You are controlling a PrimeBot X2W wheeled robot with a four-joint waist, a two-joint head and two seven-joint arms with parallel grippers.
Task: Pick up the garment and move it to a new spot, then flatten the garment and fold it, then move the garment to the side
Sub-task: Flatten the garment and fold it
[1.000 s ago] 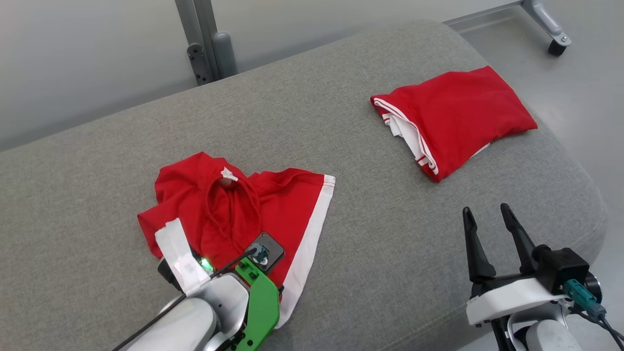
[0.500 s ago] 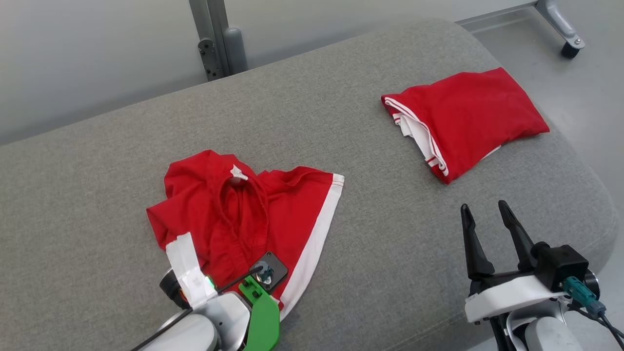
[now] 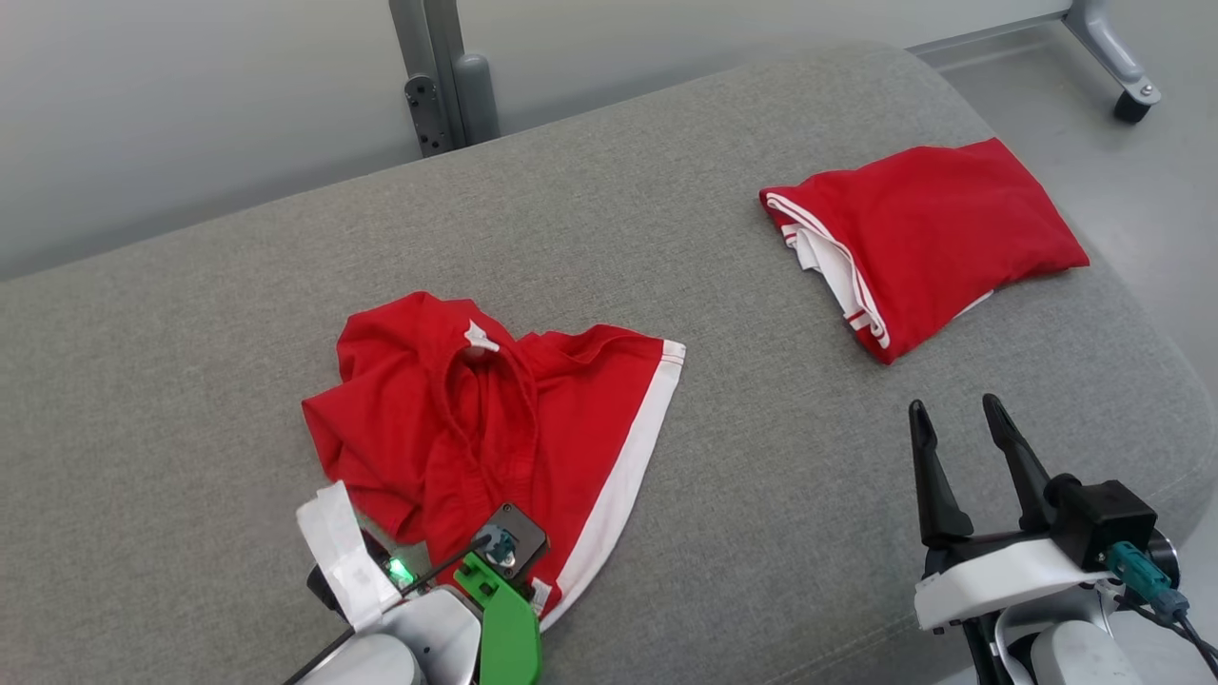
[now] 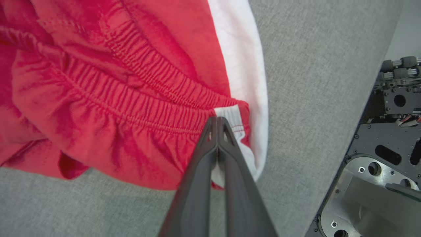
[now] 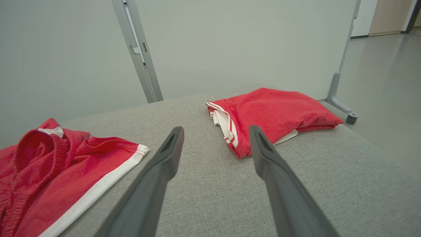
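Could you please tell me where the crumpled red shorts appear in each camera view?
Head view: shorts left of centre, lower half.
Left wrist view: shorts across the upper left, waistband corner under the closed left fingers.
Right wrist view: shorts at lower left.
Shared landmark: their white side stripe.

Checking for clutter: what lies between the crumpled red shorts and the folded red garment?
Only bare grey cushion lies between the crumpled shorts and the folded garment; the head view shows it.
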